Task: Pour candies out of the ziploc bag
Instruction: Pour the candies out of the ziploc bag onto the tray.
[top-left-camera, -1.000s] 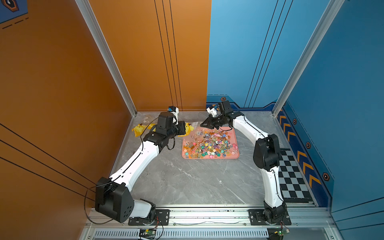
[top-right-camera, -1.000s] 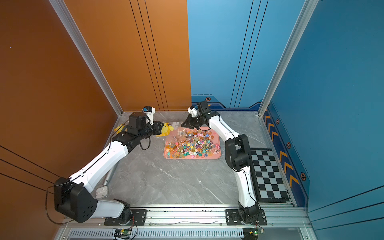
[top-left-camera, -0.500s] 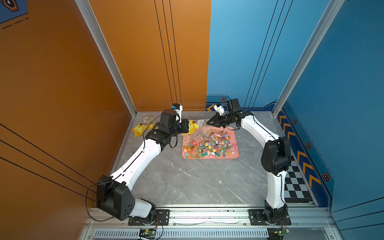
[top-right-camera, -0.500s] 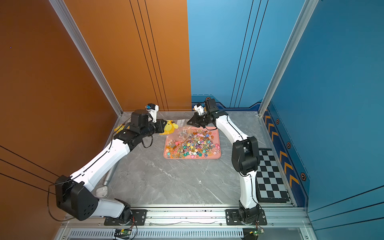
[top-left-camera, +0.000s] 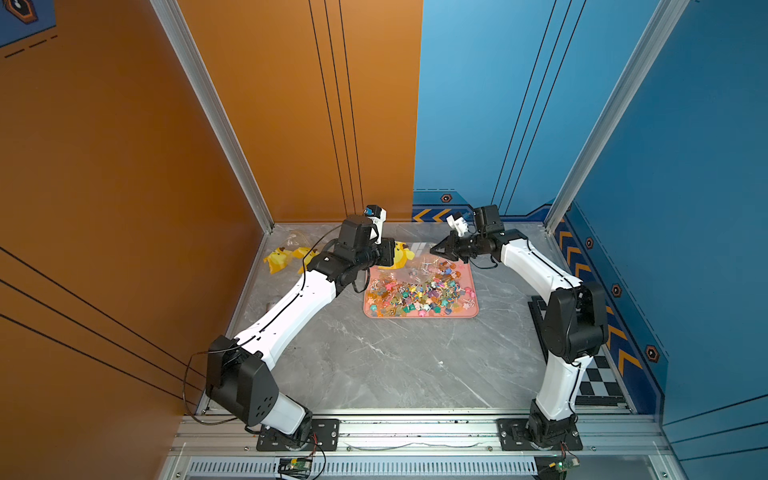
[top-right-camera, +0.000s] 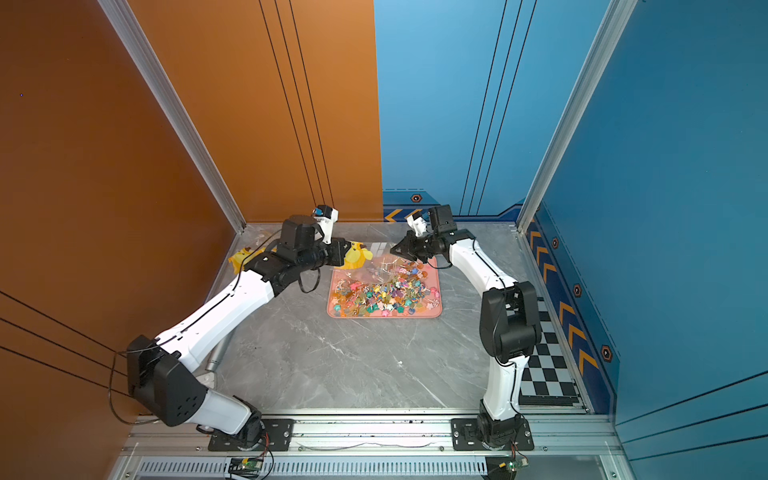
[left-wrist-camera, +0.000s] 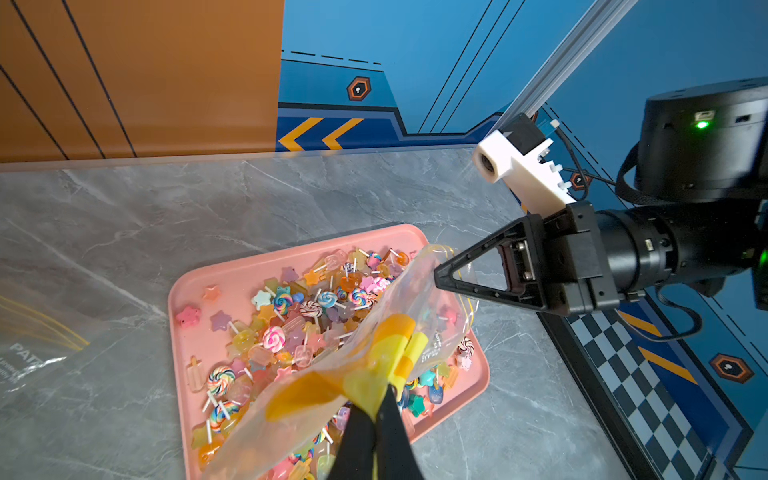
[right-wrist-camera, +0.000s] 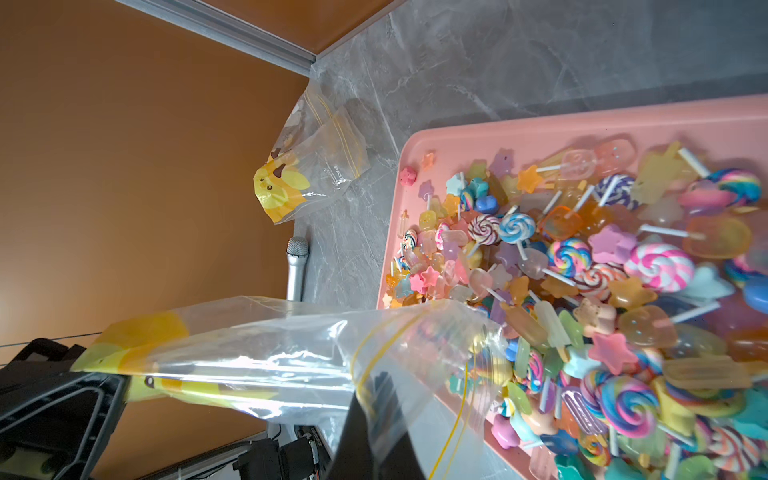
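The ziploc bag has shifted, clear and yellow-printed, above multicoloured candies.

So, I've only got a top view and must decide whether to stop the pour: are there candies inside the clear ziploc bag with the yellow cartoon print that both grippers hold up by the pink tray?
Observer: In the right wrist view the clear ziploc bag shows no sweets in its middle; near the mouth I can't tell any from the multicoloured candies on the pink tray behind.
Operator: Who has the bottom end?
Observer: The left gripper, shut on the yellow-printed end in the left wrist view.
Operator: And the mouth?
Observer: The right gripper, shut on its rim beside the yellow zip line.
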